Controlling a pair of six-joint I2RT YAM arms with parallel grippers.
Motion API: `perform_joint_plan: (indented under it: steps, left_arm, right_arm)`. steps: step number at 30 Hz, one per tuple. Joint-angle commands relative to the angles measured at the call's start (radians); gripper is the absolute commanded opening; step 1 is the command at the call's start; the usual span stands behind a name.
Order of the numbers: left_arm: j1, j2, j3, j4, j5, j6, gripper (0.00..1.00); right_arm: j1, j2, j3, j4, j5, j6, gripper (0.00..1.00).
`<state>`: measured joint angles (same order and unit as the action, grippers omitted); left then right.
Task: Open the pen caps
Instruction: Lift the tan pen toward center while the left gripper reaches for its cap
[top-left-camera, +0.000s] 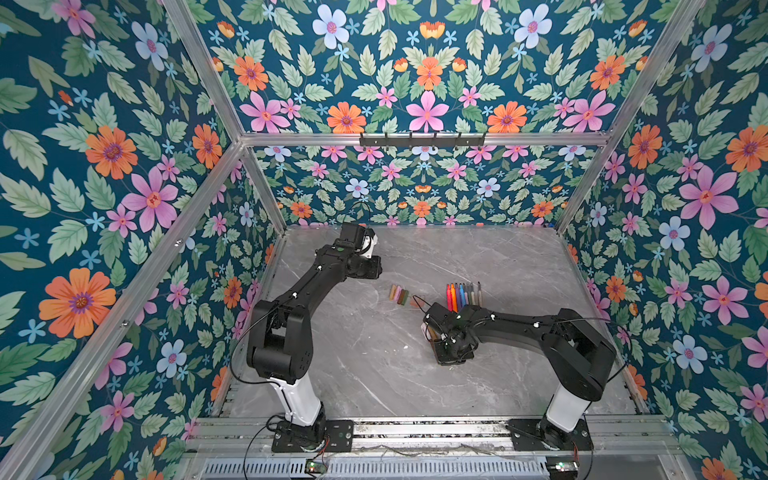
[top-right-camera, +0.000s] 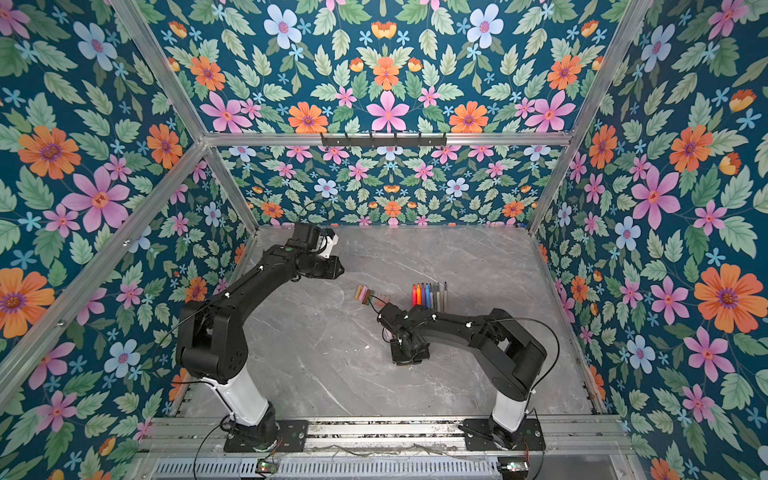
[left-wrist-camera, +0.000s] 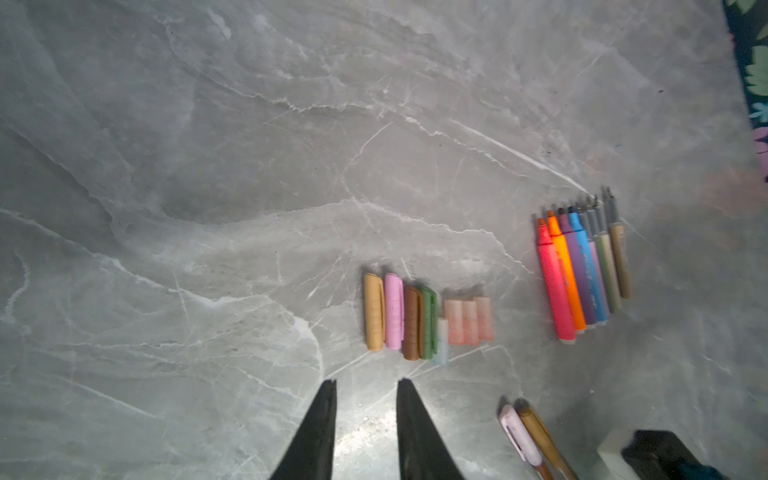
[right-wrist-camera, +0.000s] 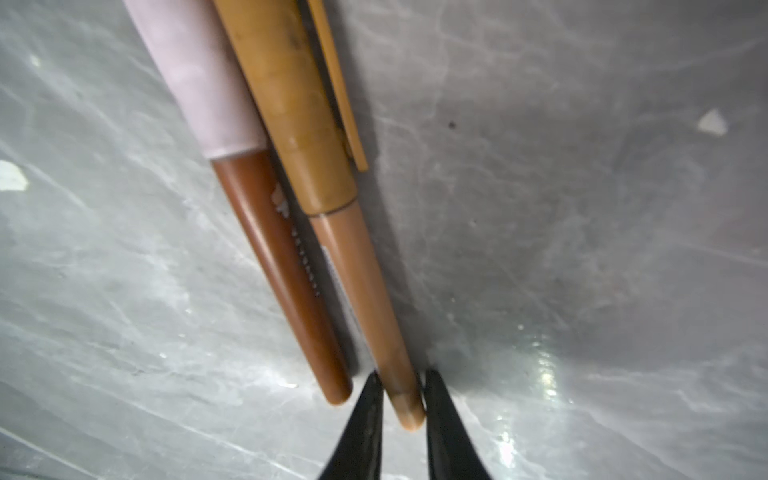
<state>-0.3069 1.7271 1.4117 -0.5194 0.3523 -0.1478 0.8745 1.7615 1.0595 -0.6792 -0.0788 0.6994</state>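
Observation:
Loose pen caps (left-wrist-camera: 393, 309) lie in a row on the marble: gold, pink, brown, green, one pale, then three peach caps (left-wrist-camera: 469, 322). Both top views show this row (top-left-camera: 400, 294) (top-right-camera: 363, 294). To its right lie several uncapped pens (left-wrist-camera: 582, 270) (top-left-camera: 463, 296) side by side. Two capped pens lie together nearer the front: a brown pen (right-wrist-camera: 282, 266) with a pink cap (right-wrist-camera: 195, 70), and a tan pen (right-wrist-camera: 361, 291) with a gold cap (right-wrist-camera: 291, 104). My right gripper (right-wrist-camera: 404, 374) is closing on the tan pen's rear end. My left gripper (left-wrist-camera: 366, 381) hangs open and empty, short of the cap row.
The grey marble table (top-left-camera: 374, 374) is walled by floral panels and aluminium posts. Both arm bases stand on the front rail (top-left-camera: 415, 428). The right arm's wrist (top-left-camera: 453, 345) covers the two capped pens in both top views. Small white specks (right-wrist-camera: 712, 122) dot the marble.

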Motion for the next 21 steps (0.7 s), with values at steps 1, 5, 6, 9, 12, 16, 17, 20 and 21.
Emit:
perform_joint_plan:
  steps: [1,5,6,9,12,16,17,20,21]
  left_arm:
    - [-0.004,-0.049,0.016,0.071,0.101,-0.061,0.30]
    - [-0.004,-0.106,0.066,0.079,0.183,-0.158,0.30]
    - [-0.004,-0.123,0.060,0.088,0.201,-0.187,0.31]
    - [-0.004,-0.173,-0.002,0.136,0.266,-0.276,0.32]
    - [-0.008,-0.222,-0.112,0.203,0.321,-0.371,0.35]
    - [-0.045,-0.266,-0.284,0.362,0.370,-0.505,0.39]
    - [-0.063,-0.270,-0.311,0.388,0.369,-0.527,0.40]
    - [-0.117,-0.262,-0.333,0.404,0.347,-0.549,0.42]
    - [-0.134,-0.257,-0.332,0.404,0.337,-0.554,0.42]
  right_arm:
    - [-0.006,0.000,0.001,0.025,-0.030,-0.038,0.16]
    - [-0.008,-0.037,-0.014,0.047,-0.068,-0.077,0.09]
    - [-0.009,-0.053,-0.016,0.046,-0.070,-0.092,0.08]
    - [-0.020,-0.128,-0.022,0.025,-0.065,-0.136,0.04]
    - [-0.056,-0.220,-0.041,0.019,-0.096,-0.177,0.01]
    - [-0.136,-0.351,-0.082,0.068,-0.244,-0.218,0.01]
    - [-0.160,-0.380,-0.094,0.087,-0.299,-0.224,0.01]
    - [-0.204,-0.421,-0.094,0.096,-0.392,-0.236,0.02]
    - [-0.206,-0.424,-0.085,0.084,-0.397,-0.244,0.02]
